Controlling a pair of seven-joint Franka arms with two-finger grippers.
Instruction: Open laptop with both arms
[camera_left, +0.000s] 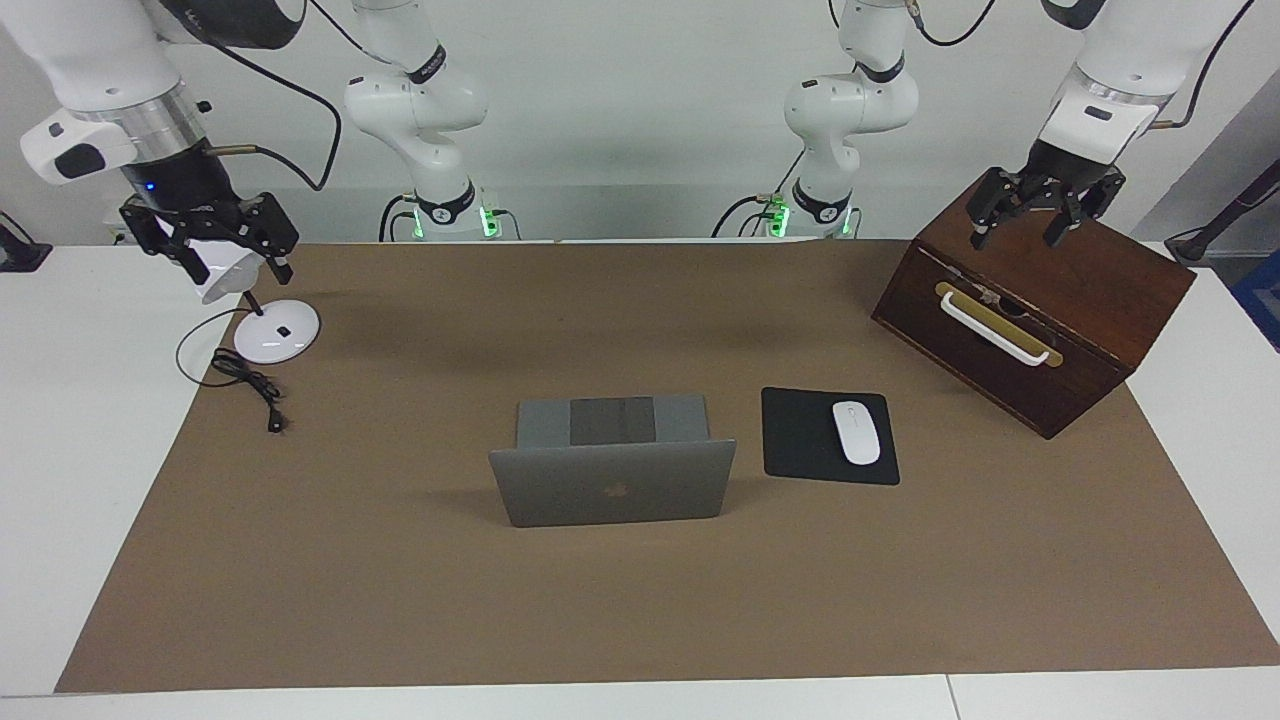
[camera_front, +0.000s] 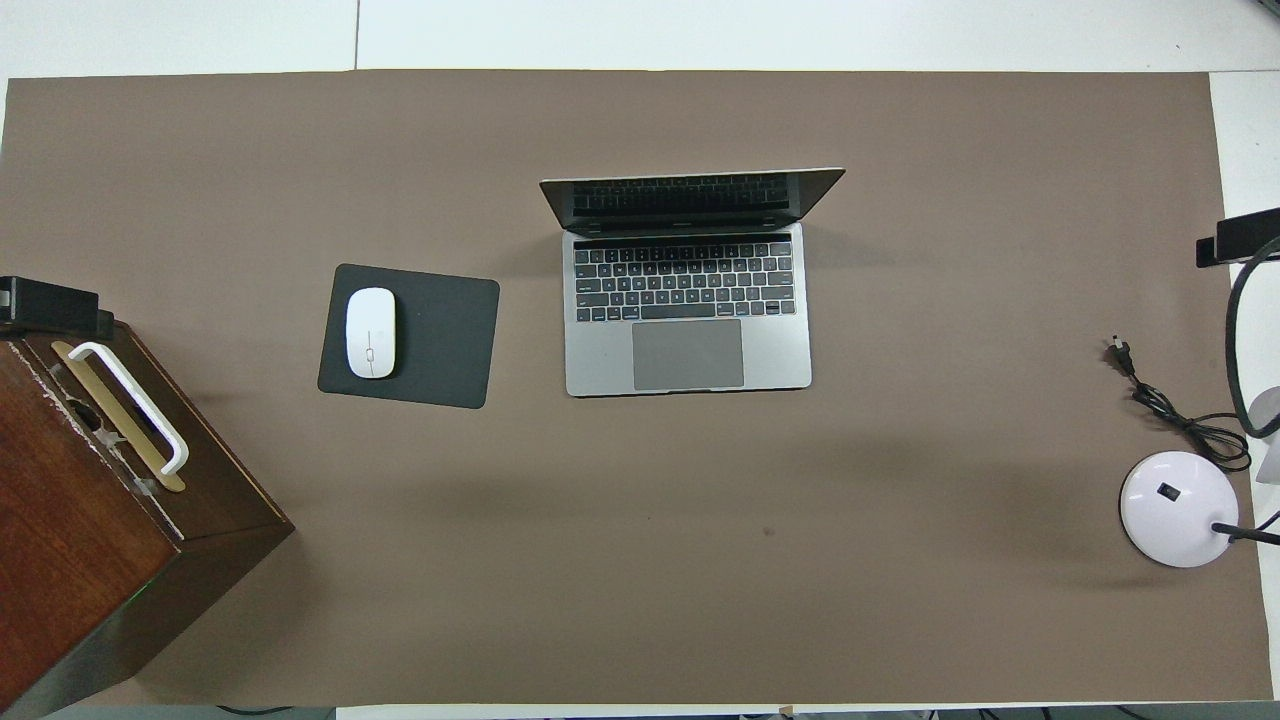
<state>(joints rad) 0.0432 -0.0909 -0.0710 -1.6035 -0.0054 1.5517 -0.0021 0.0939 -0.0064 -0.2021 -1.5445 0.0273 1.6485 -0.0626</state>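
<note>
The silver-grey laptop (camera_left: 612, 490) (camera_front: 688, 340) stands open in the middle of the brown mat, its lid raised and the apple logo turned away from the robots. Keyboard and trackpad show in the overhead view. My left gripper (camera_left: 1018, 238) (camera_front: 50, 305) hangs open over the wooden box, well away from the laptop. My right gripper (camera_left: 240, 268) (camera_front: 1235, 235) hangs open over the white desk lamp at the right arm's end of the table, holding nothing. Neither gripper touches the laptop.
A dark wooden box (camera_left: 1040, 330) (camera_front: 80, 540) with a white handle sits at the left arm's end. A black mouse pad (camera_left: 800, 435) (camera_front: 440, 340) with a white mouse (camera_left: 856, 432) lies beside the laptop. The lamp base (camera_left: 277, 331) (camera_front: 1178, 507) and its black cable (camera_left: 250, 385) lie at the right arm's end.
</note>
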